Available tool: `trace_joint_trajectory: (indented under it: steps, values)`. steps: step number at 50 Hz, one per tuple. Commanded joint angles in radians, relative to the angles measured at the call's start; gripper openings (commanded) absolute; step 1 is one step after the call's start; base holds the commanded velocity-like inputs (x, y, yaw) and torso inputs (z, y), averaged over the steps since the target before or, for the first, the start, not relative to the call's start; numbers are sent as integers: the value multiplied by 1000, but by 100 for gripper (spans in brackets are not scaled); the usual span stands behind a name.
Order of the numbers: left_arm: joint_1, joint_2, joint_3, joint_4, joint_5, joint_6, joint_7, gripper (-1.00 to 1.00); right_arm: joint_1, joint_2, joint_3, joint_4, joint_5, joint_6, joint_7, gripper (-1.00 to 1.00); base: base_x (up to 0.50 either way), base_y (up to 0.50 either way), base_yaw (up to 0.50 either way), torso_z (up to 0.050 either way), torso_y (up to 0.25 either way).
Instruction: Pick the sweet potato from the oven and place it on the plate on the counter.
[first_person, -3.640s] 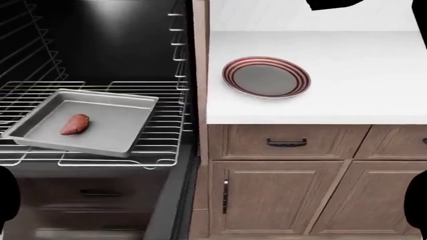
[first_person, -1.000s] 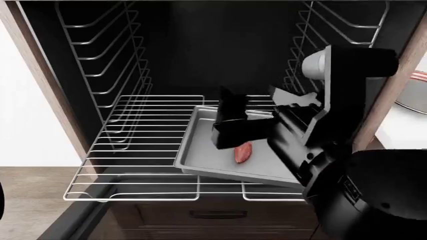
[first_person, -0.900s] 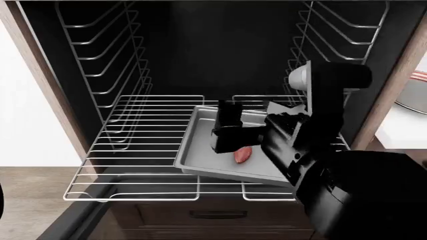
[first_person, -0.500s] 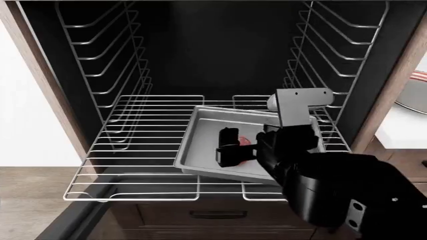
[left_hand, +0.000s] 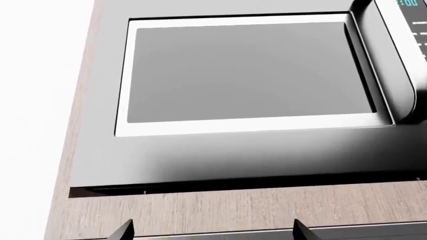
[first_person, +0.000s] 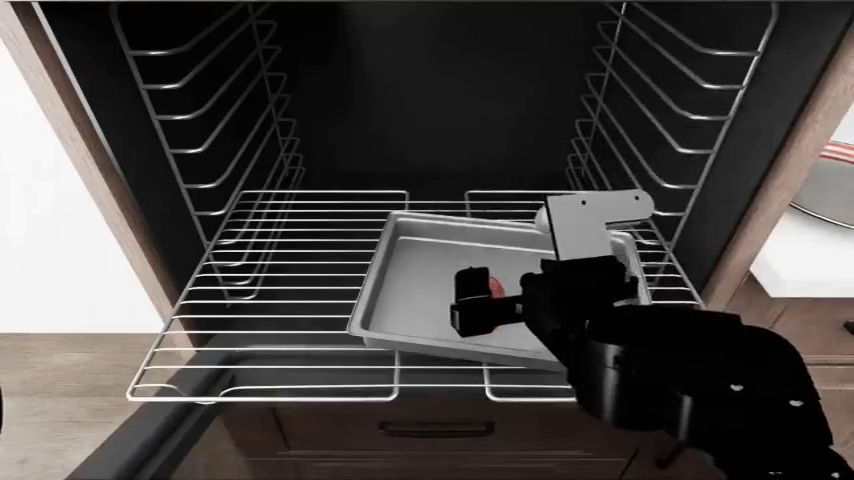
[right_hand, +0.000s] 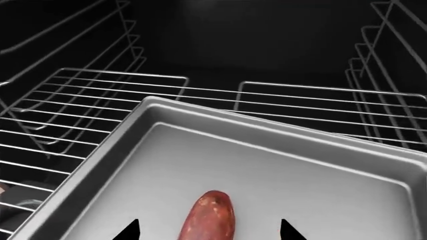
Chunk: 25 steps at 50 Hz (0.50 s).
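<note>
The sweet potato (right_hand: 210, 215), reddish-pink, lies on the grey baking tray (right_hand: 300, 175) on the wire rack (first_person: 294, 300) inside the dark oven (first_person: 400, 100). My right gripper (right_hand: 208, 232) is open and low over the tray, one fingertip on each side of the tuber with a gap on both sides. In the head view that gripper (first_person: 483, 300) hides most of the sweet potato (first_person: 497, 288). The plate (first_person: 838, 155) shows only as a red-ringed edge at the far right, on the white counter (first_person: 801, 265). My left gripper (left_hand: 212, 232) is open and holds nothing.
Wire side rails (first_person: 200, 150) line both oven walls. The left wrist view faces a stainless appliance door with a grey window (left_hand: 247, 70) set above a wooden panel (left_hand: 233, 210). A wooden cabinet edge (first_person: 787, 180) stands between oven and counter.
The right gripper has come down and forward onto the tray, now straddling the sweet potato. Since the oldest frame the head view has turned from the counter to face the oven.
</note>
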<state>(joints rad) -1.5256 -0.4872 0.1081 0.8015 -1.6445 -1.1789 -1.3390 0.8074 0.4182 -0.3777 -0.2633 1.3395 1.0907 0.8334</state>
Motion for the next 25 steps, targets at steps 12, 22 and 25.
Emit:
trace_joint_trajectory:
  steps: [12,22,25]
  values:
    - [-35,-11,24,-6,-41,16,-34,100,-4,-33,-96,143,-183,-107,-169,100,0,0,0,0,0]
    - [-31,-13,30,-3,-32,21,-29,100,0,-44,-129,200,-238,-145,-212,100,0,0,0,0,0]
    - [-29,-9,34,-2,-30,25,-29,100,-9,-48,-132,194,-236,-146,-210,100,0,0,0,0,0]
